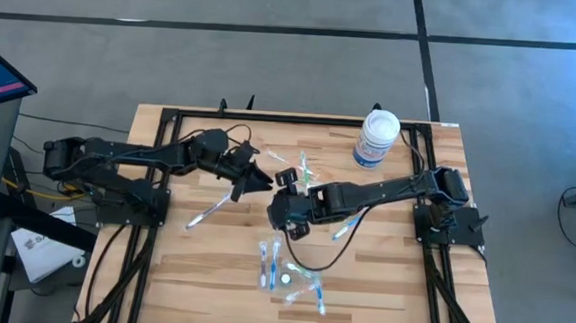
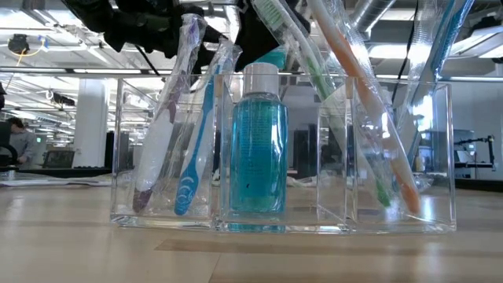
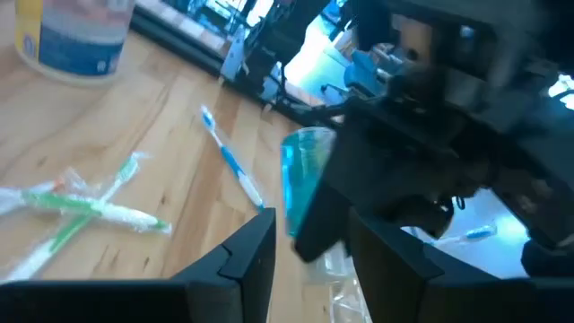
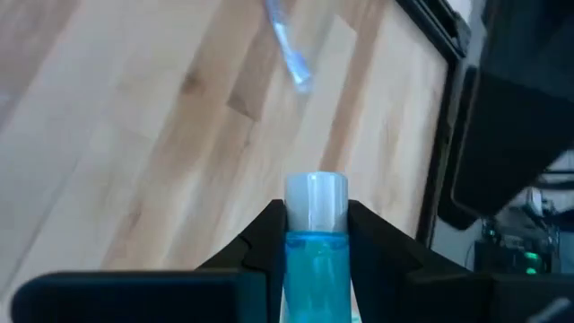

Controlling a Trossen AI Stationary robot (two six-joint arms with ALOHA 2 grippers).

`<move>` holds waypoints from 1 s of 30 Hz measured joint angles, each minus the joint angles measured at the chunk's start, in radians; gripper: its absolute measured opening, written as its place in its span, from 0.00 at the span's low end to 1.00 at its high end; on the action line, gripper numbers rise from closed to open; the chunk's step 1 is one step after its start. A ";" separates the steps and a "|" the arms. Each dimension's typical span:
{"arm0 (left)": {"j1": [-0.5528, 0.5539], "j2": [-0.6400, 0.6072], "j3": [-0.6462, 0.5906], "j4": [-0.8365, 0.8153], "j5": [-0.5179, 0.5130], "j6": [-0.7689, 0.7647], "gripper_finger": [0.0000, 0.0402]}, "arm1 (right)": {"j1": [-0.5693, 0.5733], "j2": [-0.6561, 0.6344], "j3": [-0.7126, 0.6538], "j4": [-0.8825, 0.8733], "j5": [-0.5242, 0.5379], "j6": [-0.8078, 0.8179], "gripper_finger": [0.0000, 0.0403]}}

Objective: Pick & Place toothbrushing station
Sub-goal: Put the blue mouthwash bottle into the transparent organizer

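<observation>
Near the table's front stands the clear tray (image 2: 440,157) of the toothbrushing station (image 1: 286,274). Its compartments hold several wrapped toothbrushes (image 2: 192,157) leaning on the walls and an upright teal bottle (image 2: 258,149). Above the table's middle my right gripper (image 4: 316,224) is shut on a second teal bottle with a white cap (image 3: 305,179). My left gripper (image 3: 309,251) faces it from the table's left (image 1: 260,180). It is open, with its fingers ending short of the right gripper's tip and apart from the bottle. My right gripper pinches the teal bottle between its two fingers at the top of the body, just below the white cap (image 4: 314,244). The bottle lies along the fingers, and its cap sticks out past their tips. It is lifted clear of the table.
A big white tub with a blue label (image 1: 378,139) stands at the far right. Loose toothbrushes lie on the wood: one under the left arm (image 1: 210,209), a blue one (image 3: 229,161) and green wrapped ones (image 3: 90,208). Black frame rails (image 1: 171,114) border the table.
</observation>
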 joint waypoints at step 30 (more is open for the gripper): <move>-0.001 -0.300 -0.311 0.156 -0.105 0.058 0.28 | -0.019 -0.114 -0.093 0.226 -0.338 0.105 0.20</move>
